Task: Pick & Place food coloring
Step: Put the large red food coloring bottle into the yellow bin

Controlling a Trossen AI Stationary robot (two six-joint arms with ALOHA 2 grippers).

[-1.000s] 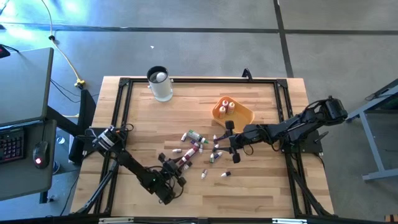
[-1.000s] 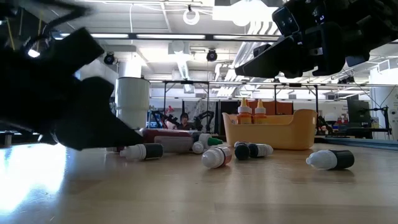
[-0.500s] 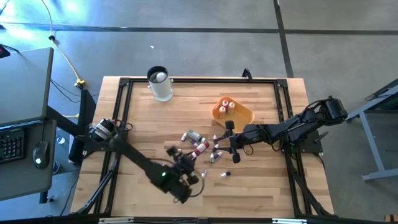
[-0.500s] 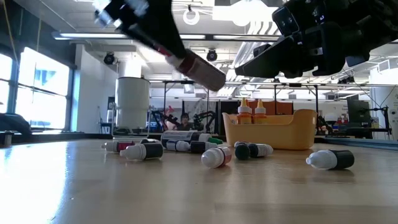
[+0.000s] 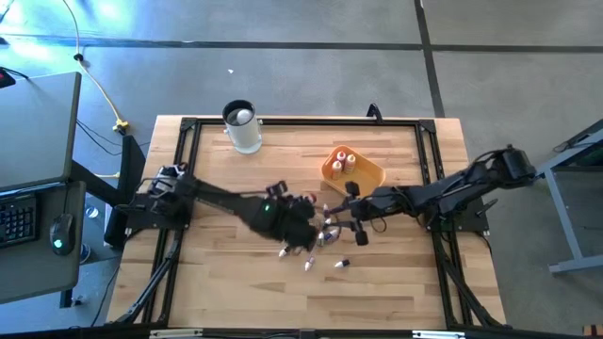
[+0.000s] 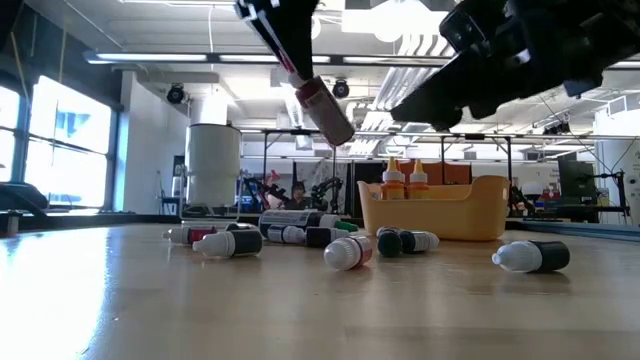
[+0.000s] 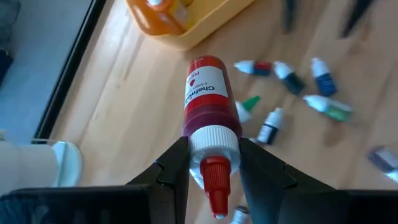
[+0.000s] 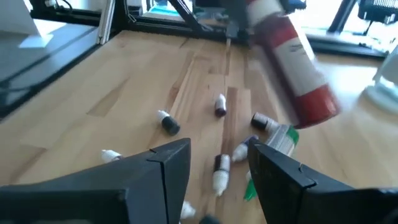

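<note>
We are mid-carry: our left gripper (image 7: 211,171) is clamped on a red-bodied, white-labelled food colouring bottle (image 7: 207,99), held aloft over the scattered bottles. Next, we swing toward the orange-yellow plastic tray (image 5: 369,176) at two o'clock. Our right gripper (image 8: 217,165) waits nearby, jaws apart.

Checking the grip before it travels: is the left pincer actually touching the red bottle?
Touching. The left wrist view shows the left pincer clamped on the red bottle at its white collar.

Bright ceiling lights (image 6: 305,25) and window glare; right wrist view shows motion blur
</note>
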